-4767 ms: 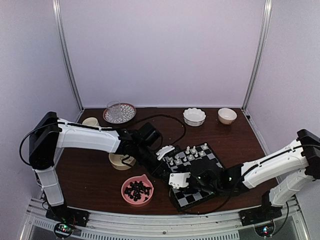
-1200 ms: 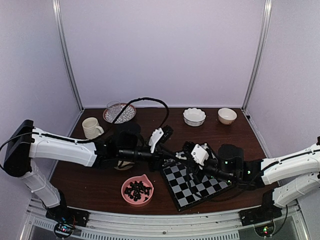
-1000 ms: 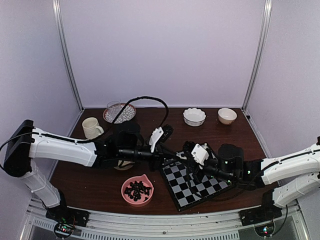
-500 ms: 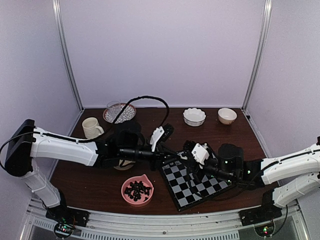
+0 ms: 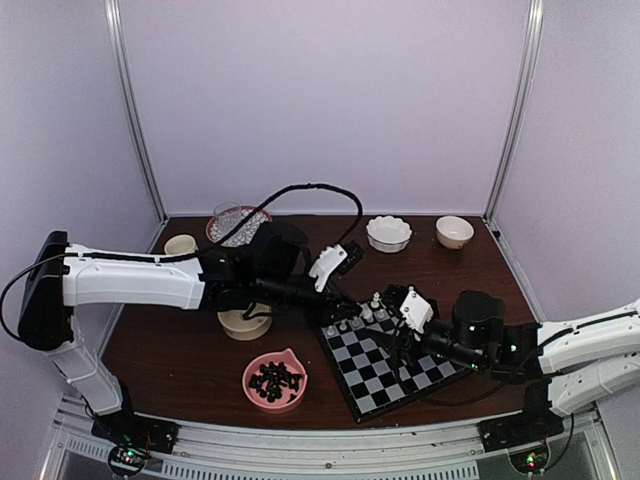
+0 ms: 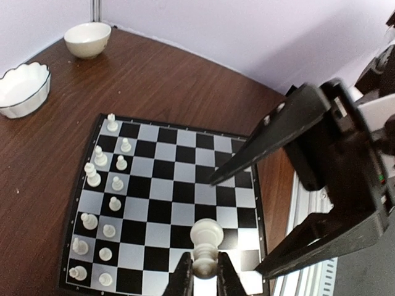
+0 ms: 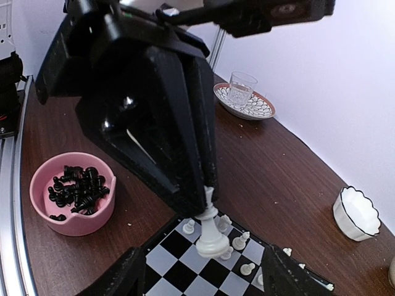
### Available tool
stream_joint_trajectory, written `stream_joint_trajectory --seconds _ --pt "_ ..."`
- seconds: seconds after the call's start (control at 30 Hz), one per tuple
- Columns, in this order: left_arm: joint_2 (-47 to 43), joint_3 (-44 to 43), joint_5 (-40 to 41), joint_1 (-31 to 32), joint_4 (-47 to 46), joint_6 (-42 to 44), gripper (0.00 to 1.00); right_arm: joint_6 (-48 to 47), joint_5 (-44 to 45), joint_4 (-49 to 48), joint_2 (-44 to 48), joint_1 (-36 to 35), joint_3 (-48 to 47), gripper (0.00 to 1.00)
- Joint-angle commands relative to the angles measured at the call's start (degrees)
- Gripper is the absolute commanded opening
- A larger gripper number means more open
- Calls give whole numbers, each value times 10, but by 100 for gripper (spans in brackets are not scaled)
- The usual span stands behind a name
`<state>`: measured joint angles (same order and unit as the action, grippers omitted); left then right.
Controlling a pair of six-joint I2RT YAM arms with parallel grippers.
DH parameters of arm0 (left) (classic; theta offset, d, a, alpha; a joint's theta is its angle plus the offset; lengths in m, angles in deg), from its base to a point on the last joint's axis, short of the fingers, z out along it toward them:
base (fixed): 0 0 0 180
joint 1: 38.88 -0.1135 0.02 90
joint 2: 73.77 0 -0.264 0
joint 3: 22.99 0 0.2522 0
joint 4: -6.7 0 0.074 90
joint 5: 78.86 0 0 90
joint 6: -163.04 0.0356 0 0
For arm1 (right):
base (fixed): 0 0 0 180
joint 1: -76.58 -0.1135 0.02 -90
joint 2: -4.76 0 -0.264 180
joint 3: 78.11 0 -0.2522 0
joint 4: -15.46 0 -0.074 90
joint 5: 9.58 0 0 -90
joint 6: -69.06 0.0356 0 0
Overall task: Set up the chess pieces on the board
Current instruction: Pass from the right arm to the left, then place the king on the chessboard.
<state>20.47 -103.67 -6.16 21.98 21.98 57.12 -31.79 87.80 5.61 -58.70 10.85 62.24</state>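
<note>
Cream-white chessman (image 6: 205, 242) pinched in left claw (image 6: 203, 277) over the board (image 6: 179, 185), lower centre; right claw (image 7: 205, 274) gapes wide, empty. More white pieces (image 6: 92, 176) line the board's left edge.

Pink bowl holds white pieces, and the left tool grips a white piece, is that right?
No. The pink bowl holds black pieces, as the right wrist view shows. The left tool does grip a white piece.
</note>
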Motion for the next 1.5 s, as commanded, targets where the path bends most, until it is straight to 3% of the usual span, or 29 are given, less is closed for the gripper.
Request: stream_joint_trajectory --seconds 0.0,0.17,0.63,1.0,1.43,1.47 --pt "23 -31 42 2 86 35 0 -7 21 0 36 5 19 68" --pt "57 -59 64 11 127 68 0 28 55 7 52 28 23 69" --pt "163 -161 113 53 235 108 0 233 132 66 77 189 41 68" --pt "228 -258 163 63 354 110 0 274 178 82 73 204 40 68" --pt "275 -283 164 67 371 107 0 302 223 101 83 208 42 68" --pt "277 -284 163 67 372 107 3 302 222 102 84 209 43 68"
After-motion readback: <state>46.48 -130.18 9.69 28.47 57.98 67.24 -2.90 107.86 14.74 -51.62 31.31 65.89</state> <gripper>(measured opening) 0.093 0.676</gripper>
